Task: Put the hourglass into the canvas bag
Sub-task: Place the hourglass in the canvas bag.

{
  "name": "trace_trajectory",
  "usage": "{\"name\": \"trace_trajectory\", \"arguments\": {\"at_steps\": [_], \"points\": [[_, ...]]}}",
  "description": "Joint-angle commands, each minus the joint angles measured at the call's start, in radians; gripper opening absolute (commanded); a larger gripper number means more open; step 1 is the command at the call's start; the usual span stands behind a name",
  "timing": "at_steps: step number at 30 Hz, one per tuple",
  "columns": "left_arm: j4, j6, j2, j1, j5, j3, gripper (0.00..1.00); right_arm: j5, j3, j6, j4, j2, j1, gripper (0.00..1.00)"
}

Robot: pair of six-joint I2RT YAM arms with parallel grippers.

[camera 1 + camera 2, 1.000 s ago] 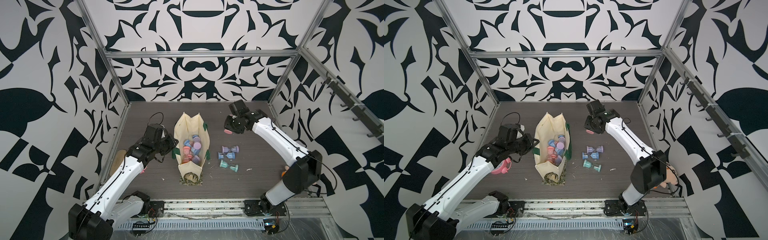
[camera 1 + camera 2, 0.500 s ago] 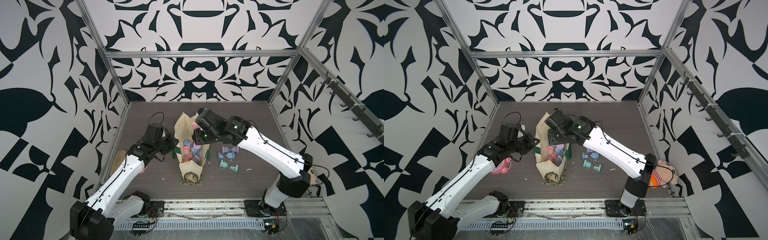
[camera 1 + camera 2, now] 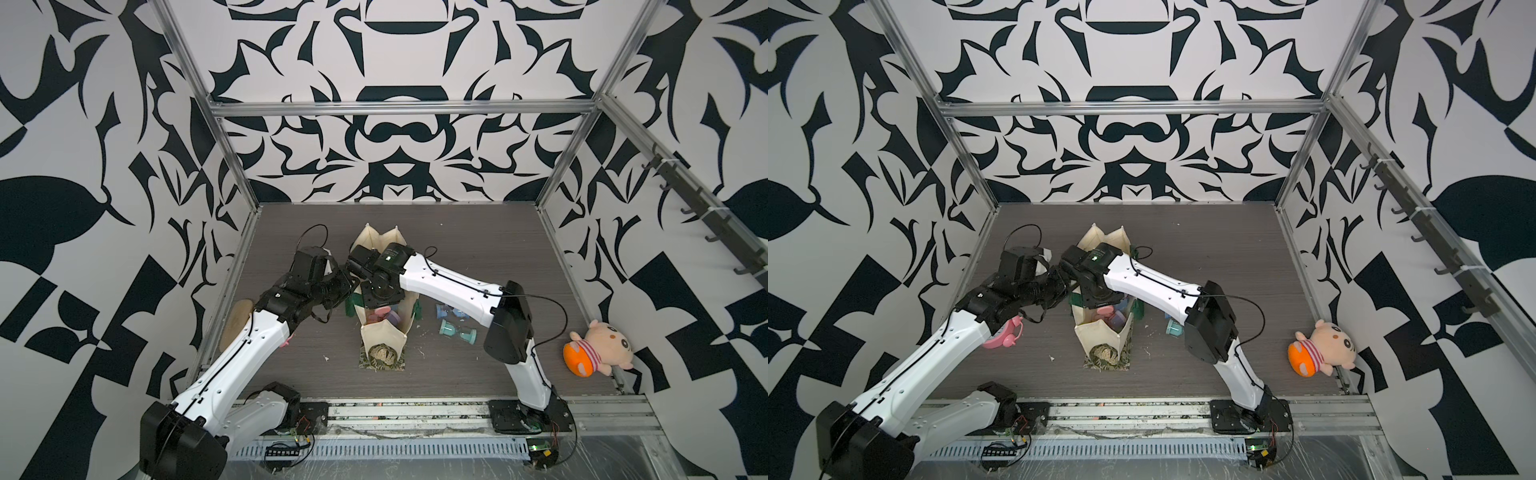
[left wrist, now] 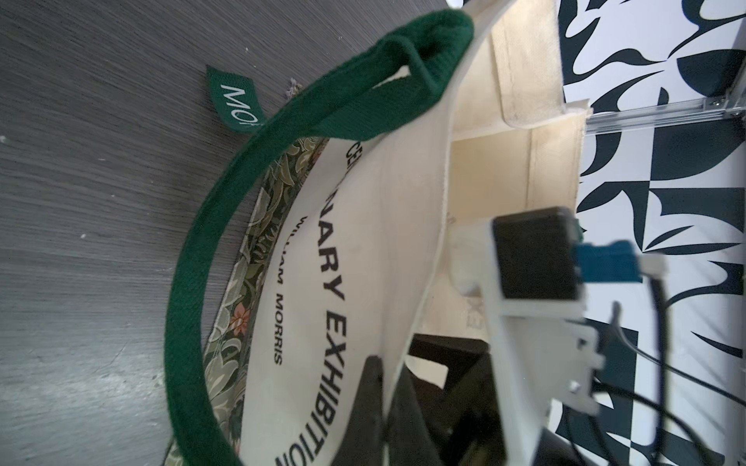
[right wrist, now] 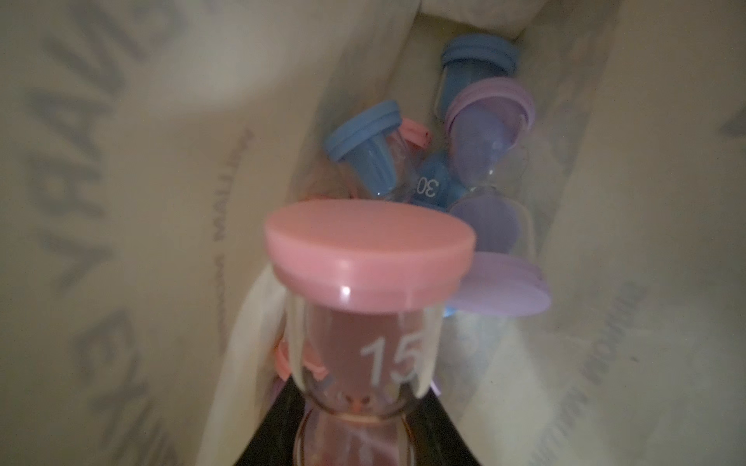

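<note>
Right wrist view alone revealed right gripper [image 5: 357,421] clamping pink hourglass [image 5: 368,258] inside canvas bag [image 5: 161,201]; left gripper [image 4: 388,389] pinched bag's rim.

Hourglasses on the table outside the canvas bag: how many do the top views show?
2: a blue hourglass beside the canvas bag, a teal hourglass nearer the front. The right arm may hide more.

We reach our left arm [image 3: 249,345] forward and inward, and our left gripper [image 4: 387,387] pinches tight on the wall of the canvas bag [image 4: 363,193]. Our right arm [image 3: 449,291] stretches across toward it, wrist bent down, and our right gripper [image 5: 355,415] clamps the pink hourglass [image 5: 369,258] at its waist.
</note>
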Motion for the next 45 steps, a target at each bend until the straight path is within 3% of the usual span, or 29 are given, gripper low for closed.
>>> {"name": "trace_trajectory", "arguments": {"at_steps": [1,3,5,12,22,27,32,38,45], "points": [[0.051,-0.006,-0.007,-0.002,0.014,-0.022,0.01,-0.001,0.030,0.019,-0.028,-0.017,0.002,0.19],[0.049,-0.002,-0.003,-0.001,0.014,-0.022,0.02,0.003,0.018,0.019,-0.018,-0.016,0.002,0.38],[0.043,0.005,0.006,-0.001,0.014,-0.017,0.04,0.002,0.017,0.018,-0.009,-0.019,0.002,0.47],[0.017,0.033,0.022,-0.001,0.007,0.012,0.11,0.012,0.055,-0.011,0.020,-0.075,0.002,0.62],[-0.021,0.041,-0.002,-0.002,-0.035,0.016,0.13,0.072,0.076,-0.090,0.060,-0.276,0.002,0.64],[-0.040,0.046,-0.002,-0.003,-0.037,0.033,0.13,0.199,0.021,-0.096,0.060,-0.396,-0.011,0.65],[-0.063,0.057,-0.007,-0.001,-0.051,0.048,0.17,0.223,-0.168,-0.043,0.066,-0.538,-0.114,0.65],[-0.072,0.060,-0.016,0.000,-0.056,0.046,0.16,0.161,-0.466,0.028,0.099,-0.712,-0.303,0.66],[-0.076,0.062,-0.017,0.001,-0.055,0.042,0.14,0.093,-0.716,0.081,0.137,-0.771,-0.440,0.65]]}}
